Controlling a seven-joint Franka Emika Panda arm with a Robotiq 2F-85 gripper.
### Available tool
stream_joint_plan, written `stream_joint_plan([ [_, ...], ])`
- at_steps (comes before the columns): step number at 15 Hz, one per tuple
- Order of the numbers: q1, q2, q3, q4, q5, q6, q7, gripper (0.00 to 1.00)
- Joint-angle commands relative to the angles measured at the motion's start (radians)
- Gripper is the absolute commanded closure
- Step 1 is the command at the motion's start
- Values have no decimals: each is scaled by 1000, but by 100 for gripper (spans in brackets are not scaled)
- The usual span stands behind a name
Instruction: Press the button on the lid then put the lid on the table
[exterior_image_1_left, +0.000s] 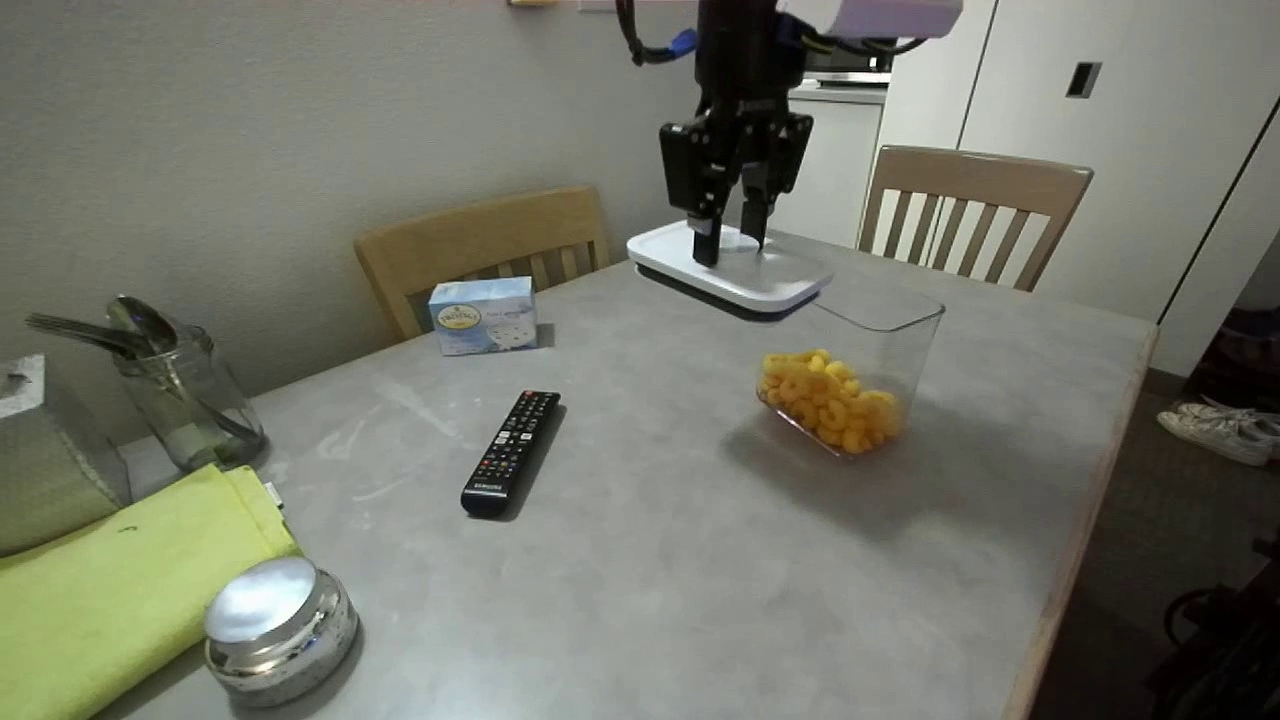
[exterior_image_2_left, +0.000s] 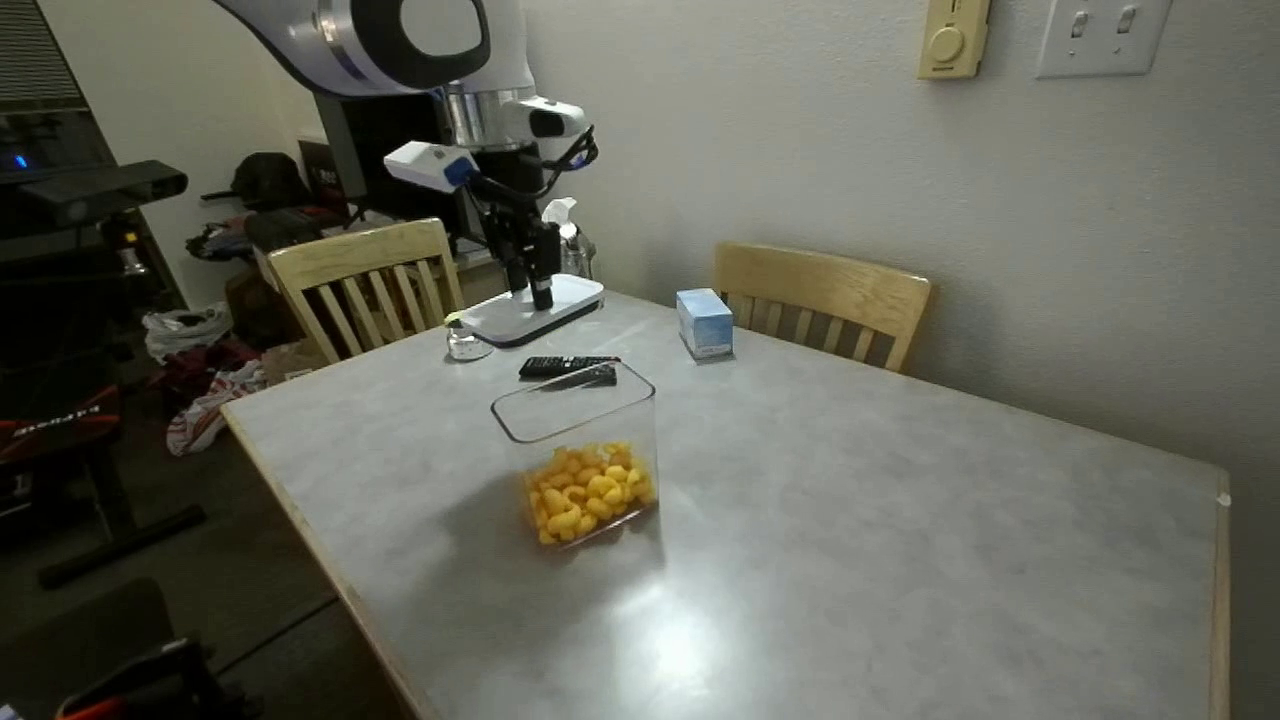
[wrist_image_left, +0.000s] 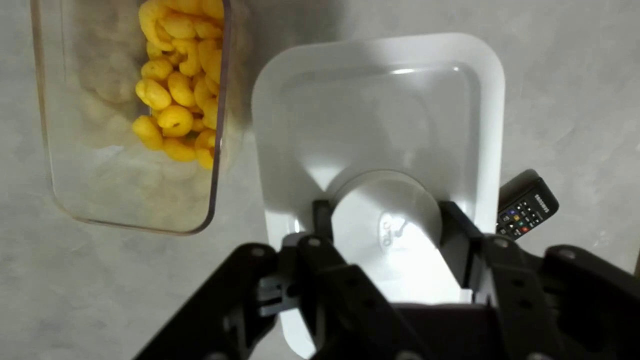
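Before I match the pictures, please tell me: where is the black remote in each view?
In an exterior view: remote left of centre, lower half.
In an exterior view: remote just left of centre.
Wrist view: remote at right, partly hidden by the white lid.
Landmark in all three: the clear container.

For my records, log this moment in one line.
gripper: closed on round button | white lid: held above table | clear container: uncovered, yellow puffs inside

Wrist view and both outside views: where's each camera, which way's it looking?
Exterior view: near the silver jar, looking along the table; jaws show.
Exterior view: beyond the clear container, looking toward the jar; arm and jaws show.
Wrist view: on the arm, looking down at the lid; jaws show.
Both exterior views share the remote and blue box.
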Motion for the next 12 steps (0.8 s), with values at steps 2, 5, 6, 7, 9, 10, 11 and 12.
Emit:
stream_joint_plan([
  [2, 15, 61, -3, 29, -20, -7, 15, 71],
  [5, 18, 89, -3, 32, -10, -11, 14, 71],
  [6, 20, 98, -5, 30, -9, -12, 22, 71],
  [7, 20, 106, -6, 31, -6, -14, 27, 71],
  [9, 19, 125, -6, 27, 9, -16, 42, 71],
  [10, 17, 136, -5, 25, 16, -14, 46, 71],
  [11, 14, 147, -4, 25, 26, -13, 47, 71],
  [12, 11, 161, -3, 24, 35, -8, 41, 71],
])
